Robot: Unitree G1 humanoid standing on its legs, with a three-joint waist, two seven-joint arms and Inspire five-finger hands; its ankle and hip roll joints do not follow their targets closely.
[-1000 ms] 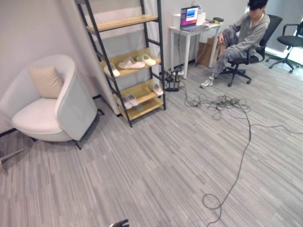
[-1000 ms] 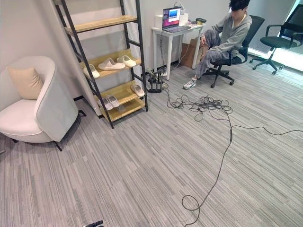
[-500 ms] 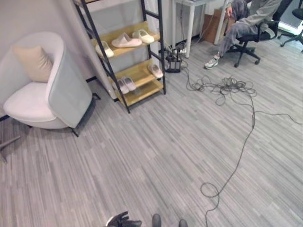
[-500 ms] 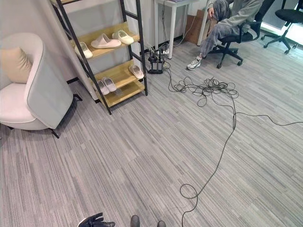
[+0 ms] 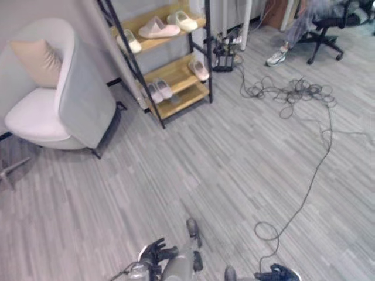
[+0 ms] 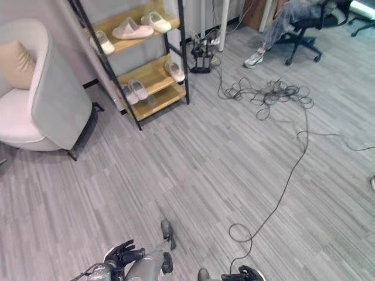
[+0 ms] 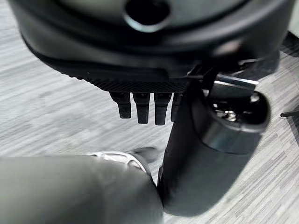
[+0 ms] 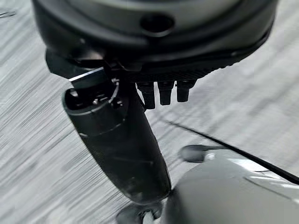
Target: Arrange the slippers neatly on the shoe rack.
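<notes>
The shoe rack (image 5: 174,75), black frame with wooden shelves, stands far ahead at the upper left. Its upper shelf carries a cream slipper (image 5: 128,41), a pink slipper (image 5: 154,27) and another cream slipper (image 5: 181,20). On a lower shelf lie a pale pair (image 5: 157,91) and a single slipper (image 5: 199,69). My left hand (image 5: 157,250) hangs low near the bottom edge, fingers relaxed and holding nothing. My right hand (image 5: 275,273) is at the bottom right, also without anything in it. Both are far from the rack.
A white armchair (image 5: 58,99) with a beige cushion (image 5: 36,58) stands left of the rack. A tangle of cables (image 5: 293,93) lies on the grey floor to the right, one strand running to a loop (image 5: 266,231). A seated person's leg (image 5: 287,44) and an office chair (image 5: 328,26) are at the top right.
The camera has tilted downward, so the whole scene has slid up. Both hands now show at the bottom edge. The slippers and rack have not moved.
</notes>
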